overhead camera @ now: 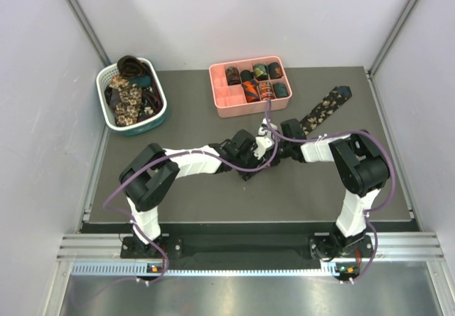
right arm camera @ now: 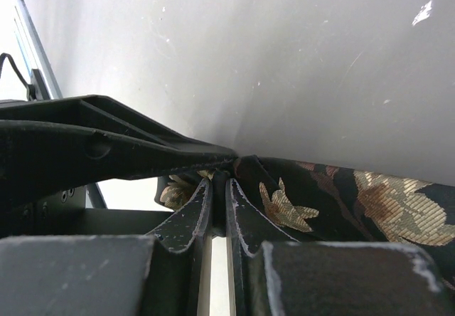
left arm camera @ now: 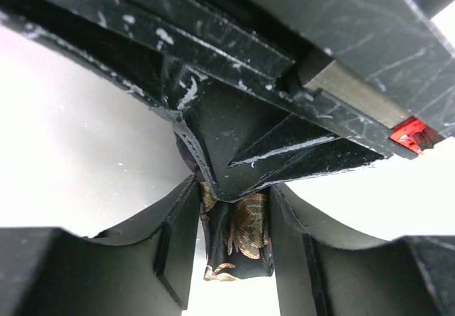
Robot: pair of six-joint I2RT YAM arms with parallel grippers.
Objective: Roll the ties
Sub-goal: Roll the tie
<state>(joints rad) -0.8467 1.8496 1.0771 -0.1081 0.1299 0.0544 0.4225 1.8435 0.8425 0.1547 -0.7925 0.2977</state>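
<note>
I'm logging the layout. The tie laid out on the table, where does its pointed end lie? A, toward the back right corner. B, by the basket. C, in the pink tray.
A: the tie runs diagonally from mid-table out to the back right, where its tip lies.

Pink divided tray (overhead camera: 229,101) at the dark table's (overhead camera: 199,196) far edge, white-and-teal slotted basket (overhead camera: 146,127) well left of it

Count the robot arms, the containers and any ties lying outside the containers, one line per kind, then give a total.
Robot arms: 2 (left arm, right arm)
Pink tray: 1
Basket: 1
Tie on the table: 1
Total: 5
</note>
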